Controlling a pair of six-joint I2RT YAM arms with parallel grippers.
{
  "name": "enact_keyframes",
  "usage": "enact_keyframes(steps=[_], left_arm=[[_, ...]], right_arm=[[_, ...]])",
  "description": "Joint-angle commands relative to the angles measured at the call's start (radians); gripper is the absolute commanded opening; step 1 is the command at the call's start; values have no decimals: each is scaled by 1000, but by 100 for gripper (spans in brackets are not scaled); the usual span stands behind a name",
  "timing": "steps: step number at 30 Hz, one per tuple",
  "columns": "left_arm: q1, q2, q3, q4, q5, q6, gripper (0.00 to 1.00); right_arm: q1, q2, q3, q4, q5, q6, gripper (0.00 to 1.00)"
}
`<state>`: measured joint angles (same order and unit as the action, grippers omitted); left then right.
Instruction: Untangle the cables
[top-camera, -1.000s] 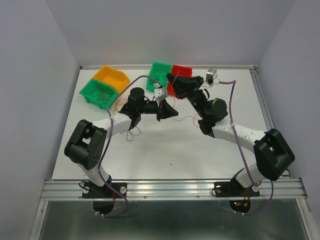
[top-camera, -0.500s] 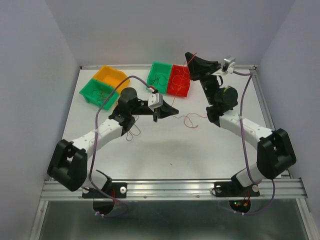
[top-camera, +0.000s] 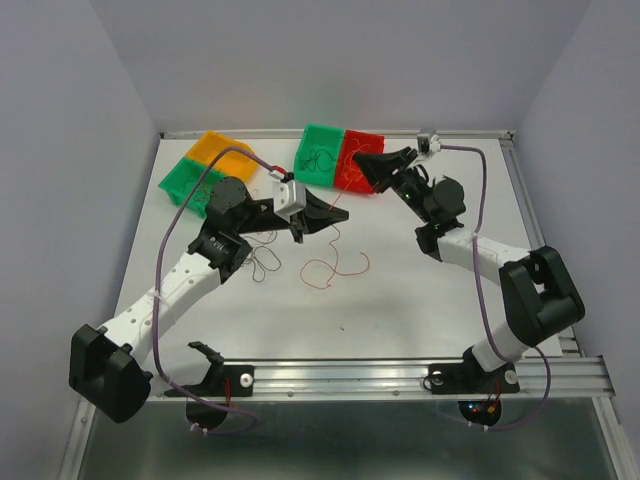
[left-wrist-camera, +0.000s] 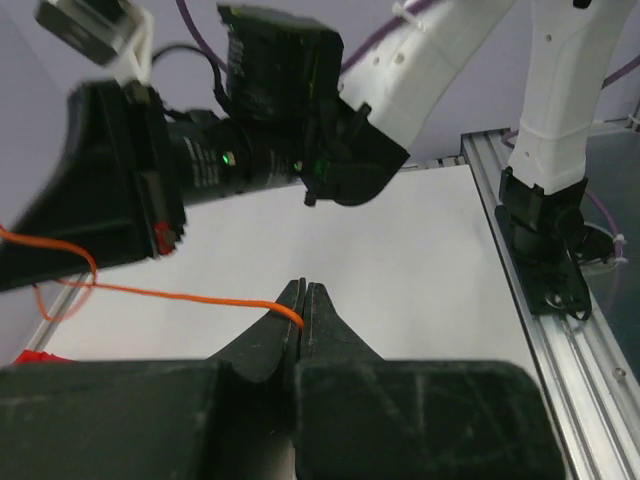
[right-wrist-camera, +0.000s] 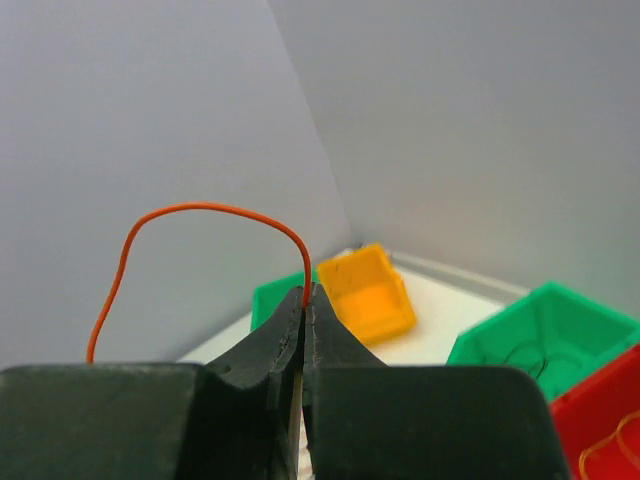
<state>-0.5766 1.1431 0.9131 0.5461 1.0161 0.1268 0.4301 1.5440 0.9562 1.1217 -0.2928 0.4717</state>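
Note:
My left gripper (top-camera: 342, 213) is shut on a thin orange-red cable (left-wrist-camera: 150, 293), pinched at the very fingertips (left-wrist-camera: 303, 298). In the top view that cable (top-camera: 335, 264) hangs from the gripper and curls in a loose loop on the white table. My right gripper (top-camera: 358, 161) hovers over the red bin (top-camera: 362, 184). It is shut on an orange cable (right-wrist-camera: 200, 208) that arches up and left from its tips (right-wrist-camera: 305, 293). I cannot tell whether both hold the same cable. Thin dark cables (top-camera: 263, 262) lie coiled beside the left forearm.
An orange bin (top-camera: 215, 146) and a green bin (top-camera: 190, 180) stand at the back left. A second green bin (top-camera: 320, 152) holding dark wires adjoins the red bin at the back middle. Grey walls enclose the table; a metal rail (top-camera: 340, 375) runs along the near edge.
My right gripper has come down a little, still high above the red bin. My left arm has stretched out, its base swinging left. The orange-red cable now lies in a wider loop.

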Motion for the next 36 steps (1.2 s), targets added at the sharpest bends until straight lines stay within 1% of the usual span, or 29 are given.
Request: enact_keyframes(steps=[1,2,3,6,7,8,9,10,12,13,14,15,18,20,21,22,23,24,27,30,31,32,33,36], left_arm=[[-8,-49,101,31,-1,-119,0],[-6,-46,116,61,-1,-128,0],[0,-40,125,72,-2,-197,0],[18,-10,158,141,1,-320,0],[29,-2,171,152,-37,-332,0],[32,6,176,140,-78,-317,0],[40,13,185,115,-164,-302,0],[58,20,191,107,-191,-290,0],[67,47,196,85,-261,-259,0],[67,58,208,65,-327,-221,0],[67,73,213,45,-352,-201,0],[67,101,217,29,-420,-181,0],[66,167,228,-11,-484,-133,0],[58,202,245,-41,-549,-70,0],[47,234,251,-75,-580,-14,0],[41,250,254,-86,-641,9,0],[28,285,262,-110,-671,57,0],[21,305,271,-126,-698,72,0],[18,375,291,-166,-682,99,0],[3,409,290,-195,-591,112,0],[-2,409,271,-192,-530,122,0],[-5,408,262,-192,-498,125,0],[-3,399,241,-192,-432,131,0],[-3,359,205,-206,-317,149,0]], right_arm=[[-33,56,-149,147,-114,47,1],[-31,67,-201,170,-123,48,0],[-31,73,-217,193,-153,50,1],[-24,103,-266,228,-257,65,0],[-11,108,-281,260,-282,64,1],[-2,108,-321,298,-323,61,0],[7,102,-341,315,-338,56,1],[30,94,-359,325,-356,48,1],[59,74,-390,331,-381,30,1],[90,55,-408,331,-400,21,0],[104,45,-415,331,-413,21,1],[119,24,-425,331,-419,18,1],[159,-18,-445,329,-395,12,1],[165,-67,-459,326,-388,7,0],[165,-88,-462,323,-387,7,1],[165,-123,-464,305,-379,-2,0],[167,-143,-456,288,-385,-5,0],[165,-159,-450,255,-387,-11,0],[167,-215,-424,218,-356,-34,0],[167,-289,-373,141,-298,-103,1],[165,-304,-358,66,-233,-157,1],[165,-317,-340,26,-188,-185,0],[161,-334,-312,-27,-111,-235,1],[139,-332,-264,-101,-49,-286,0]])
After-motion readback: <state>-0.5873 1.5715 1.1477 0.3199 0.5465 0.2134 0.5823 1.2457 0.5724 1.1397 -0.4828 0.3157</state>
